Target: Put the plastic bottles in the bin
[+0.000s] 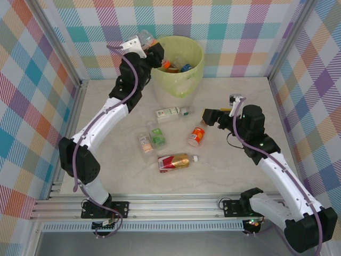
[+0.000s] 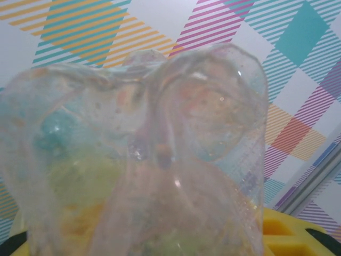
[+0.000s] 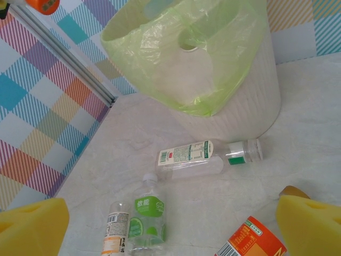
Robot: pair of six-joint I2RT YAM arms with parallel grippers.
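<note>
High beside the left rim of the bin (image 1: 198,56), a clear bottle (image 1: 145,38) in the left fingers (image 1: 139,47), clenched hard on it; from the left wrist, that bottle's lobed base (image 2: 144,149) close against the lens and blurred, with a yellow pad (image 2: 282,234) at the lower right and checked wall (image 2: 160,21) behind; inside the bin, bottles (image 1: 176,66) with orange and blue parts showing; over its rim, a pale green bag (image 3: 160,48) hanging partway down the ribbed side (image 3: 250,101); on the tabletop (image 1: 117,176) in front of the bin, five more bottles, all lying down; nearest the bin, a white-label bottle (image 1: 171,113) (image 3: 208,154) on its side, cap end to the right; nearer the arms, a green-label bottle (image 1: 157,137) (image 3: 146,218) with a small bottle (image 1: 145,143) (image 3: 114,234) just beside it on the left; to their right, an orange-label bottle (image 1: 196,135) (image 3: 253,242); closest to the arm bases, a red-and-gold bottle (image 1: 176,161), white cap to the right; well above the tabletop near the orange-label bottle, the right fingers (image 1: 209,115), spread wide and grasping nothing; from the right wrist, yellow fingers (image 3: 311,226) at both lower corners, the orange-label bottle between them, nearer the right one.
</note>
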